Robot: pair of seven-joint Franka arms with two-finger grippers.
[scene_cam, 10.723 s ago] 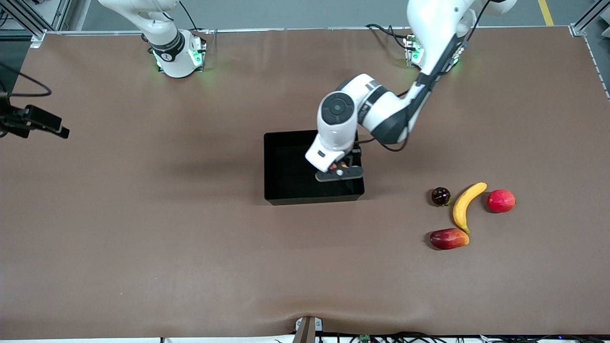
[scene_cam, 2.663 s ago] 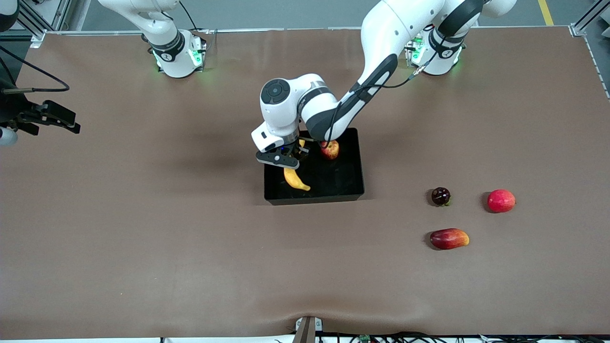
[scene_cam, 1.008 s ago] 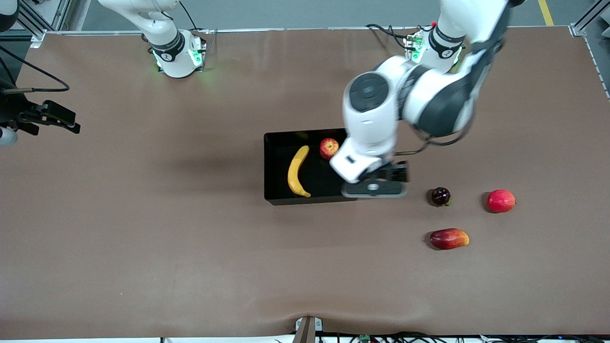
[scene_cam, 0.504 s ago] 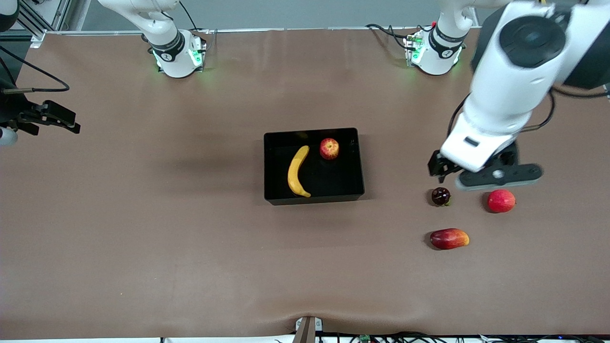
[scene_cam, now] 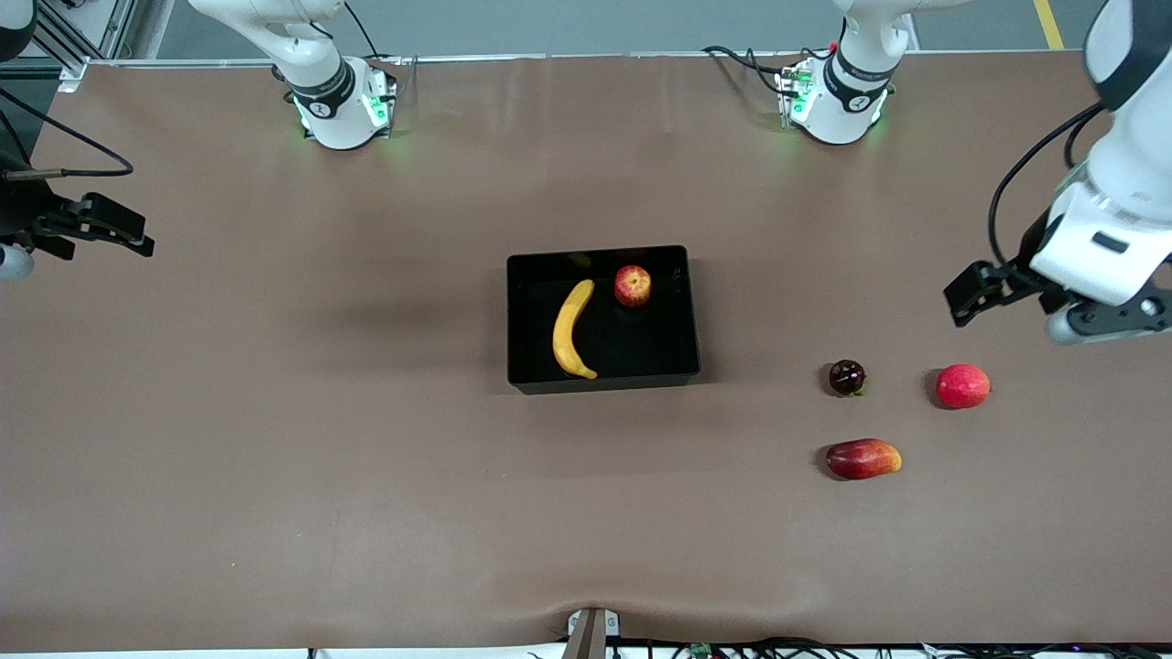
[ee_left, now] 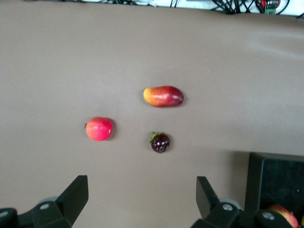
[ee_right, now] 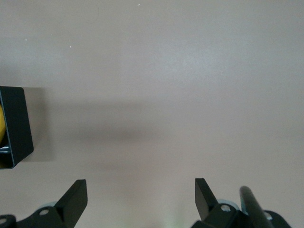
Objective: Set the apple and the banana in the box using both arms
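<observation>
The black box stands mid-table. The yellow banana lies in it at the right arm's end. The red-and-yellow apple lies in it beside the banana, by the wall toward the robots' bases. My left gripper is open and empty, up over the table at the left arm's end. Its wrist view shows a corner of the box and the apple. My right gripper waits open and empty at the right arm's end. Its wrist view shows a box wall and a sliver of banana.
Three fruits lie on the table toward the left arm's end: a dark small fruit, a pinkish-red round fruit and a red-and-yellow mango-like fruit. All three show in the left wrist view.
My left arm let go of the banana in the box, then swung away empty over the loose fruits to the left arm's end. The right arm has not moved.
</observation>
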